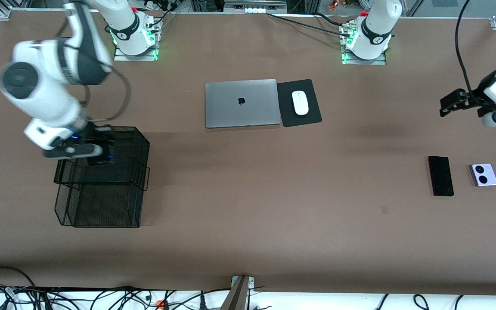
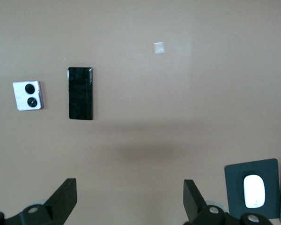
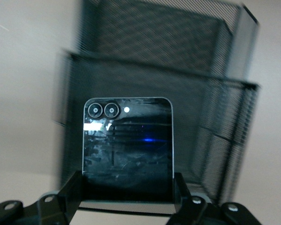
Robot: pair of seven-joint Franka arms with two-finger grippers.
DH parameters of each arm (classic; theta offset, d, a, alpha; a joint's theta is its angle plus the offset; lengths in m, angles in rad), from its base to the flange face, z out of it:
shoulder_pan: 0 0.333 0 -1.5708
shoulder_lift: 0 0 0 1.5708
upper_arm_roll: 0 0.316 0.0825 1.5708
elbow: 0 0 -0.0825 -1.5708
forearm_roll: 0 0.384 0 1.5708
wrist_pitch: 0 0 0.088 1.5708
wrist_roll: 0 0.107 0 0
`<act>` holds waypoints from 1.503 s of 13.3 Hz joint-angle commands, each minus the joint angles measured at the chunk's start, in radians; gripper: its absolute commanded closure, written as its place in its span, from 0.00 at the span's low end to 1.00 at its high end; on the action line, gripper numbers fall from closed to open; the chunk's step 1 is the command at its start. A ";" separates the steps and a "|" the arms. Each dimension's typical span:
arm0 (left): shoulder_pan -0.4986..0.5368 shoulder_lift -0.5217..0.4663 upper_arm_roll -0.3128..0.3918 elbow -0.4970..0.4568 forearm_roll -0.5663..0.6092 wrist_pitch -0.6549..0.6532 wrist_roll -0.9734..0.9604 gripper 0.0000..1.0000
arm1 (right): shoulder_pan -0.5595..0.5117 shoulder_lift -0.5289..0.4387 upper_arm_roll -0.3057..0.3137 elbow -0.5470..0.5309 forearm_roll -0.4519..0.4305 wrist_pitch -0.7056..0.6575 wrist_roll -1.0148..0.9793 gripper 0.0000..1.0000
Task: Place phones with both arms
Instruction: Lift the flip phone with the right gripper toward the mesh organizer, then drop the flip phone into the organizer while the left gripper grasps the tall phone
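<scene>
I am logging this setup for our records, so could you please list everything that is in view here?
Squarish black phone: one, black, held by the right gripper over the mesh rack.
Slim phone: one, black, flat on the table toward the left arm's end.
Lilac-white phone: one, two black circles, beside the slim phone.
Mesh rack: one, black, toward the right arm's end.
Laptop: one, silver, closed, mid-table.
Mouse pad: one, black, beside the laptop.
Mouse: one, white, on the pad.
Right gripper: shut on the squarish black phone.
Left gripper: open, moving above the table.
</scene>
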 commanded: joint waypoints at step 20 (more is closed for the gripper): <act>0.329 0.564 -0.018 -0.234 0.026 0.953 0.328 0.00 | -0.027 0.106 -0.144 0.132 0.240 -0.055 -0.198 0.00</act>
